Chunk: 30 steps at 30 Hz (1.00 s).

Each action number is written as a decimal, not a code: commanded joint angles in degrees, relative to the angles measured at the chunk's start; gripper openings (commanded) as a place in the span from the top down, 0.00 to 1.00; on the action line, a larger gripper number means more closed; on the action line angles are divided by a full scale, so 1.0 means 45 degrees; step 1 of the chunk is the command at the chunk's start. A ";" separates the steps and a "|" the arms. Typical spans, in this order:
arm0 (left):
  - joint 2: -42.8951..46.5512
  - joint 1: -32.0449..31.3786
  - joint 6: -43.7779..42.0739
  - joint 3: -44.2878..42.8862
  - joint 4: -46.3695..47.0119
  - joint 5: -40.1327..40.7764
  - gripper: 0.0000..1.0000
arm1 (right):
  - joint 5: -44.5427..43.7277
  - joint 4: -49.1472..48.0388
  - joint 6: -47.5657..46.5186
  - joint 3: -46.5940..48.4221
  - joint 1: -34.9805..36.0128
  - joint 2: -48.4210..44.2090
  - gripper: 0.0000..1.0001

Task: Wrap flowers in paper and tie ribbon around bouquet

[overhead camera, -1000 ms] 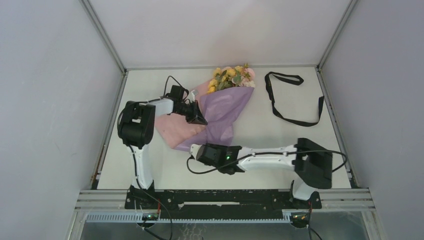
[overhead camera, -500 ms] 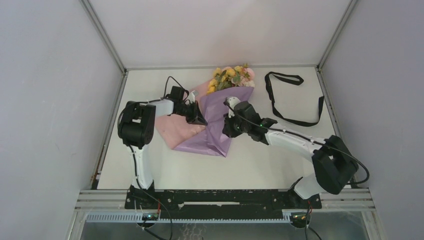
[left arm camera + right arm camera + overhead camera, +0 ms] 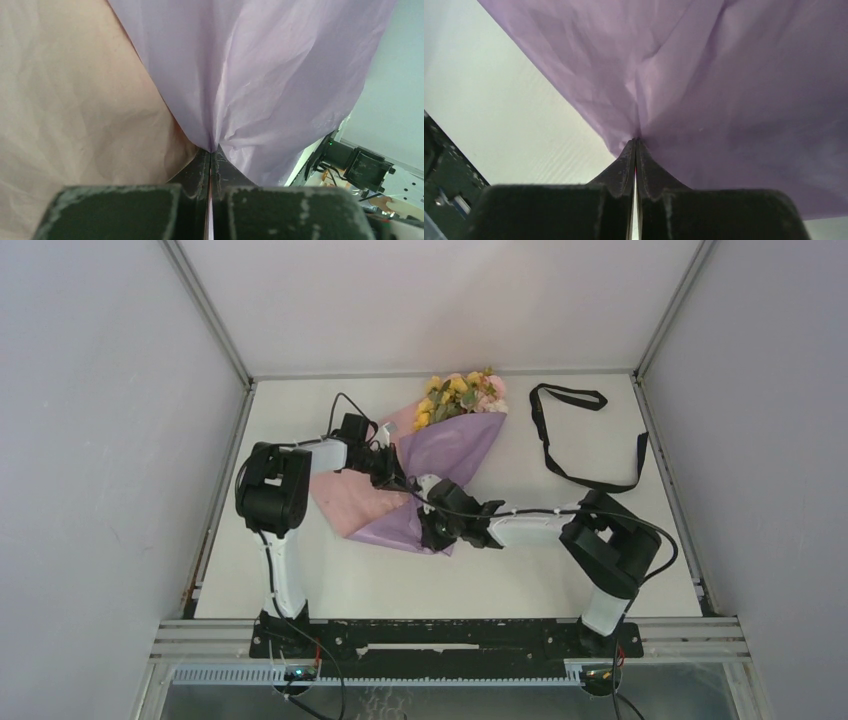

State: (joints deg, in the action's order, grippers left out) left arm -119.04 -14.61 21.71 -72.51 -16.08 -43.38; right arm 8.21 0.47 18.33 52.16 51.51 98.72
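The right hand (image 3: 432, 528) is found nearest, low over the desk (image 3: 560, 575) at the near, narrow end of the paper (image 3: 455, 450). In the right wrist view its fingers (image 3: 621, 167) are seen pressed together, with a puckered fold of the lilac face pinched between their tips; pale desk is shown to the left of that fold.

Just beyond and slightly to the left, the left hand (image 3: 398, 480) is placed on the paper's left side, where the lilac face meets the pink face. In the left wrist view its fingers (image 3: 195, 170) are likewise closed tight, and a fold of the sheet is gripped at their tips, lilac on the right of the pinch and pink on the left.

The paper is spread on the middle of the desk as a loose cone, narrow toward the near side and wide toward the far side, with a pink flap lying flat at its left. The flowers (image 3: 462, 392) are seen at the wide far end, their blooms projecting past the paper's edge near the back wall.

The ribbon (image 3: 544, 440) is laid in an open loop on the far right of the desk, well apart from the paper and both hands.
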 commanded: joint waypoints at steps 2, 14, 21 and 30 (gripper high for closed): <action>0.0538 0.0005 -0.0721 0.0359 -0.0528 0.0463 1.00 | -0.0577 0.0847 0.0458 -0.0894 0.1107 -0.0342 0.94; 0.0987 -0.0210 -0.1203 0.0643 -0.0510 0.0700 1.00 | 0.1875 0.0372 0.2652 -0.2905 -0.3108 -0.5812 0.39; 0.1000 -0.0230 -0.1376 0.0686 -0.0583 0.0870 1.00 | 0.2797 -0.2048 0.3677 -0.2753 -0.5300 -0.4337 0.07; 0.0946 -0.0360 -0.1462 0.0782 -0.0626 0.1038 1.00 | 0.3575 -0.3501 0.3860 -0.1721 -0.5142 -0.1176 0.34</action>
State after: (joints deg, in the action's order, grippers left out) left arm -117.03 -15.59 17.47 -70.81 -17.72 -40.73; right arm 21.41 -8.51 34.02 40.36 28.01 89.34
